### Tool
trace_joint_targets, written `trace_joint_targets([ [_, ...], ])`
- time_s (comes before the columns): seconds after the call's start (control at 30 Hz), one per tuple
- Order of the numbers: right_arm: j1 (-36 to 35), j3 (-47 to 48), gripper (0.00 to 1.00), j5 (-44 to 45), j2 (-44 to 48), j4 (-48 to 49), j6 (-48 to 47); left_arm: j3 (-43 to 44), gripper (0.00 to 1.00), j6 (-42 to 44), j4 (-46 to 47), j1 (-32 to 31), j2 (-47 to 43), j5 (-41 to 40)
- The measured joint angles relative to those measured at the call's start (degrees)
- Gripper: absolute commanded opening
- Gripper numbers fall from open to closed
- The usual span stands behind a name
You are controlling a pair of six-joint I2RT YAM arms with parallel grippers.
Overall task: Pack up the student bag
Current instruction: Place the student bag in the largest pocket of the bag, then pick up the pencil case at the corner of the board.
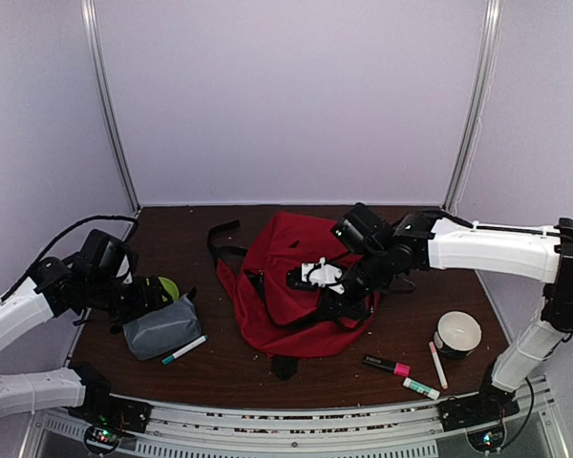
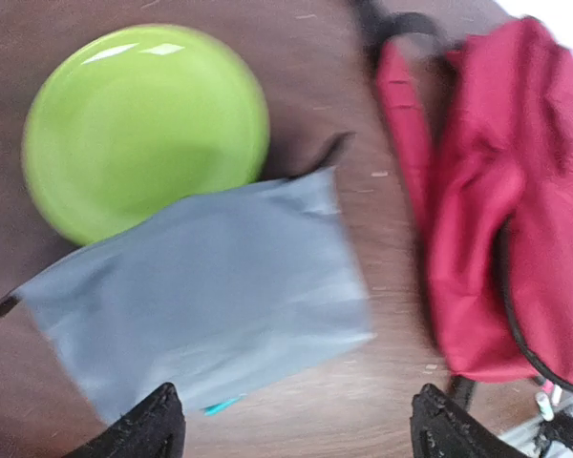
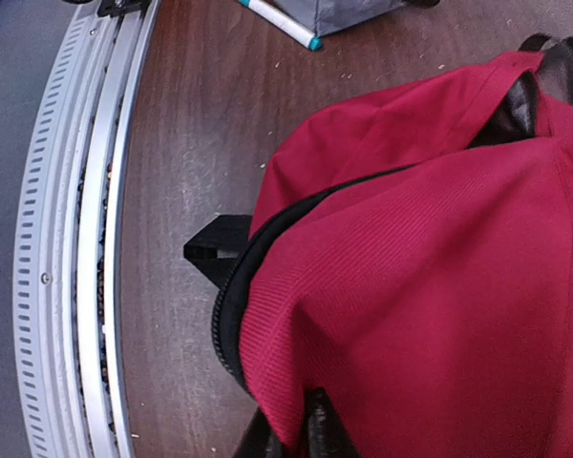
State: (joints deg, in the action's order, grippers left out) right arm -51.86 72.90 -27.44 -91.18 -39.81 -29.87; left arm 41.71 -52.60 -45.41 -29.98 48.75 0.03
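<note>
Nearest me runs the slotted metal rail (image 3: pixel 76 239) along the near edge of the brown table (image 1: pixel 215 370). Just past it on my right lie three pens: a black marker with a pink cap (image 1: pixel 387 365), a white one with a green end (image 1: pixel 420 387) and a slim pink-and-white one (image 1: pixel 438 364). A dark cup with a white inside stands upright just beyond them. On my left, a teal-capped marker (image 1: pixel 183 350) lies just beside the near edge of the grey pouch (image 2: pixel 210 296).

My left claw (image 2: pixel 301 429) hangs over that pouch with its fingers (image 2: pixel 158 425) spread wide and nothing between them, so it holds nothing. The pouch lies flat. In my wrist view its far edge covers part of the rim of a lime-green plate (image 2: pixel 143 124).

The student bag (image 1: pixel 277 258) lies slumped in the middle of the table between my two arms, to the right of the pouch and apart from it. A black tab (image 3: pixel 215 250) sticks out at its near end, and the black zip line curves along its edge. My right claw (image 3: pixel 301 434) is down on top of the bag, towards its right side. Its fingers are drawn almost together, with a fold of the red fabric pinched between them.

Farther back, the bag's dark straps (image 1: pixel 224 239) trail out onto the table at its far left, short of the pale back wall (image 1: pixel 286 95).
</note>
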Motion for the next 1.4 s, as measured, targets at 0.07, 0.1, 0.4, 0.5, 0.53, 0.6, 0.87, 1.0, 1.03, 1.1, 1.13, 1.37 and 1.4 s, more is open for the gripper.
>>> trace_joint_targets([
  [0.07,-0.8,-0.5,0.4,-0.3,-1.8,-0.1,0.2,-1.9,0.88,-0.3,-4.0,2.9,-2.6,-1.0],
  [0.1,-1.2,-0.7,0.47,-0.7,-2.6,-0.2,-0.7,-2.6,0.87,-0.6,-5.9,4.2,-4.5,-1.8],
  [0.4,-1.8,-1.5,0.57,-7.8,-0.8,-5.6,-6.1,-5.8,0.78,0.2,-11.1,19.5,-9.3,-1.9],
  [0.5,-1.8,-1.2,0.58,-9.7,0.9,-7.6,-7.0,-9.8,0.77,0.2,-8.9,23.8,-7.0,1.2],
  [0.53,-1.8,-1.2,0.58,-10.2,1.5,-8.0,-7.3,-11.2,0.77,0.0,-7.8,25.1,-6.1,2.2],
  [0.6,-1.8,-1.2,0.58,-10.8,2.8,-8.5,-7.4,-13.3,0.81,-0.3,-6.1,26.8,-4.2,3.8],
  [0.87,-1.8,-1.7,0.57,-11.6,6.0,-8.5,-7.5,-21.6,0.51,-3.6,8.5,27.8,-1.5,10.1],
  [1.0,-1.8,-1.9,0.56,-11.6,6.0,-8.6,-7.5,-23.2,0.3,-4.3,11.8,27.8,-4.0,11.0],
  [1.03,-1.8,-1.9,0.56,-11.6,6.0,-8.6,-7.5,-23.2,0.26,-4.3,12.2,27.8,-4.8,10.9],
  [1.1,-1.8,-1.9,0.55,-11.6,5.7,-8.7,-7.5,-23.2,0.19,-3.8,12.8,27.8,-6.0,10.8],
  [1.13,-1.8,-1.7,0.54,-11.6,5.4,-8.9,-7.5,-23.2,0.15,-3.8,13.0,27.8,-6.1,10.9],
  [1.37,-1.8,2.3,0.54,-12.6,2.1,-10.6,-7.5,-19.8,0.0,0.2,12.6,27.8,-7.0,14.1],
  [1.4,-1.8,3.1,0.56,-12.6,1.9,-11.1,-7.5,-18.9,0.0,0.9,12.4,27.8,-8.0,14.8],
])
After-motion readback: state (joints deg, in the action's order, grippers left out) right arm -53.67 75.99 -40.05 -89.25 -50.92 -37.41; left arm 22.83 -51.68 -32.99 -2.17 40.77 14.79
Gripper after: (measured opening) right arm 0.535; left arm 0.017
